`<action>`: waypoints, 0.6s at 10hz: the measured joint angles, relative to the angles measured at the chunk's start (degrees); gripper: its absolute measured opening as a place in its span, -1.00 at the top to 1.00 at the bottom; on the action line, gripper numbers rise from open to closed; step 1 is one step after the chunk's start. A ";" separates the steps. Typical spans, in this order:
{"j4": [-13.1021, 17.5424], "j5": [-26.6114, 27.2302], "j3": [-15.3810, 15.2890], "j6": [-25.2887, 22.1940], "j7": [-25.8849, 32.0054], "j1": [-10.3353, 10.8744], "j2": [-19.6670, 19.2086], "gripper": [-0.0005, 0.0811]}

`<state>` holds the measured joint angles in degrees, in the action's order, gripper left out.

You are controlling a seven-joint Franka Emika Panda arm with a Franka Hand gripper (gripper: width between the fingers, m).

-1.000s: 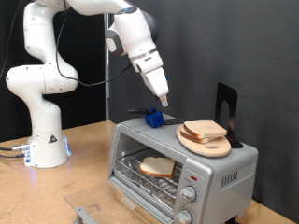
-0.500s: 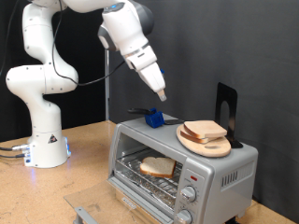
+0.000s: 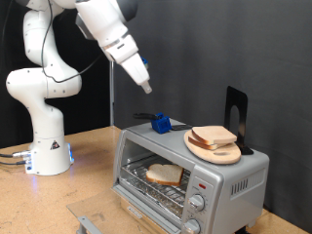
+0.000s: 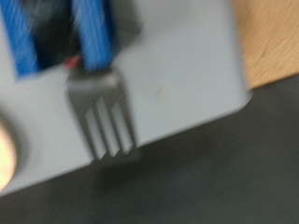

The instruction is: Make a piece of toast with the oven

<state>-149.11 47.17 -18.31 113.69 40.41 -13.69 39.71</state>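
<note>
- The gripper is hanging in the air above and toward the exterior view's left of the oven, touching nothing; I cannot tell whether its jaws are spread or pressed together, as they are showing only as a narrow tip.
- The oven is sitting on the wooden worktop with its glass door lying open at the front.
- One piece of toast is lying flat on the wire rack inside the oven.
- A round wooden board is resting on the oven's top toward the exterior view's right, carrying more bread slices stacked on it.
- A black-handled tool in a blue block is lying on the oven's top near its back edge, well apart from the board.
- The wrist view is showing, blurred, a metal fork head with blue parts above it, lying on the grey oven top.
</note>
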 joint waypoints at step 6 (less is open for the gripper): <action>-4.38 -3.07 6.81 -5.68 4.27 -1.25 6.74 -0.99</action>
<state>-153.50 44.10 -11.50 108.02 44.68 -14.94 46.45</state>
